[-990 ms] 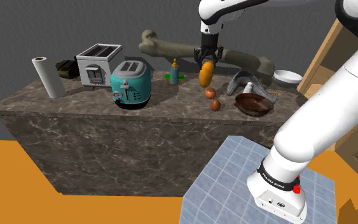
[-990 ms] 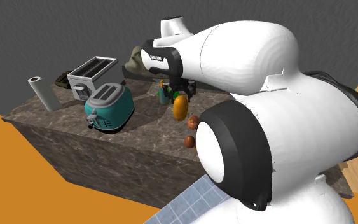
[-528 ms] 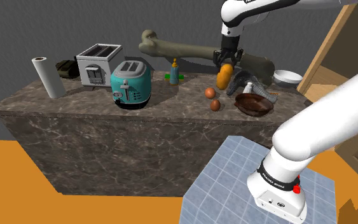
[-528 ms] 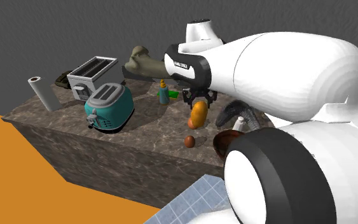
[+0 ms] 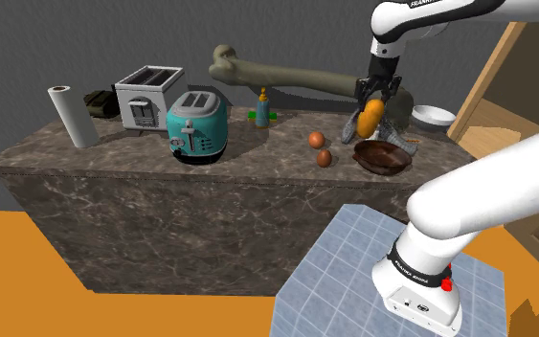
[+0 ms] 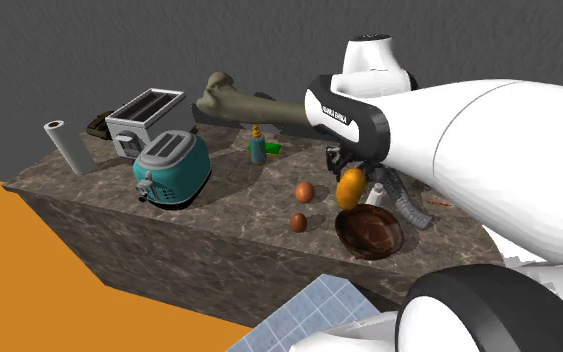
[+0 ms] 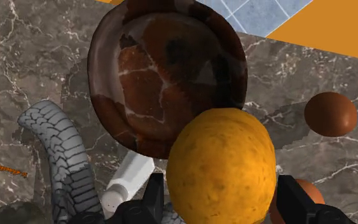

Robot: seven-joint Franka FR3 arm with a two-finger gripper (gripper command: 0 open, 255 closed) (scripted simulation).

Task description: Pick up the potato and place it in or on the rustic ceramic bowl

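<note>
Its two fingers clamped on the orange-yellow potato [image 5: 371, 117], the black gripper [image 5: 373, 103] holds it in the air just above the rim of the mottled brown bowl [image 5: 382, 158]. Pickup appears done; lowering and release into the bowl remain.

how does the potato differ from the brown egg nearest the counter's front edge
The potato is yellow-orange; the egg is reddish brown. The potato is larger and longer. The claw holds the potato in the air; the egg lies on the counter. Both are rounded.
</note>
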